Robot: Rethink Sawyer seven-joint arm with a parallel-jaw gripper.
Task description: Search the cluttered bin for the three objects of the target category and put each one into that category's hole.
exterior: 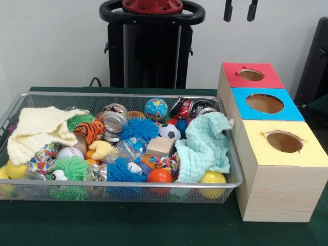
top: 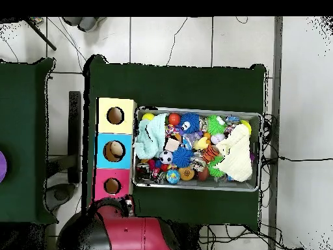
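Observation:
The wire mesh bin [exterior: 128, 95] sits on the green table, full of toys; it also shows in the overhead view [top: 195, 187]. One multicoloured rope ball [exterior: 41, 155] lies at the left under the cream cloth's edge. Another rope ball [exterior: 167, 163] lies near the front, beside the mint cloth. I see no third one; it may be buried. The yellow-topped box's hole [exterior: 284, 142] is nearest the camera, right of the bin, and shows from above too [top: 116, 116]. My gripper [exterior: 240, 10] hangs high at the top edge, far above the boxes, open and empty.
A blue-topped box [exterior: 265, 104] and a red-topped box [exterior: 251, 75] stand in a row behind the yellow one. In the bin lie a cream knitted cloth [exterior: 38, 130], a mint cloth [exterior: 205, 146], blue spiky balls [exterior: 138, 128], a soccer ball [exterior: 169, 131] and a wooden block [exterior: 160, 146].

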